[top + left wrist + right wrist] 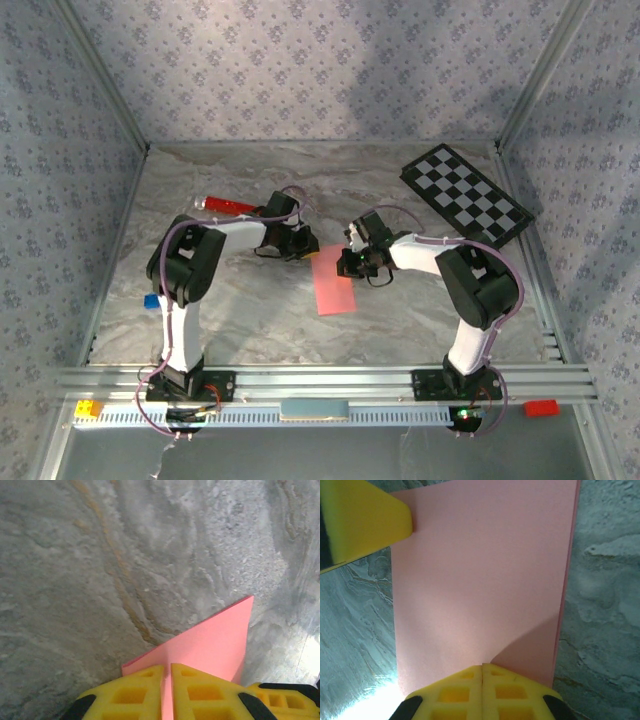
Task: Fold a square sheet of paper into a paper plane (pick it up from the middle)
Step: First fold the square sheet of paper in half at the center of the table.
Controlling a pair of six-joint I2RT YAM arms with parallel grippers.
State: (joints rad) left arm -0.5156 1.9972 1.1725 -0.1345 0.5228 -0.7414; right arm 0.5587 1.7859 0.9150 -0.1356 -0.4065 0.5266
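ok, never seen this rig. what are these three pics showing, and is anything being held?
Two robot arms are bolted at the near edge of a grey marbled table. The wide picture looks down from above and behind them; the other two come from a camera on each wrist. Between the arms is a pink paper sheet, folded to a narrow rectangle. Farther back lie a red cylinder and a black-and-white checkerboard; a blue block sits at the left. The left gripper is slightly open at the paper's edge. The right gripper is shut and appears to press down on the paper.
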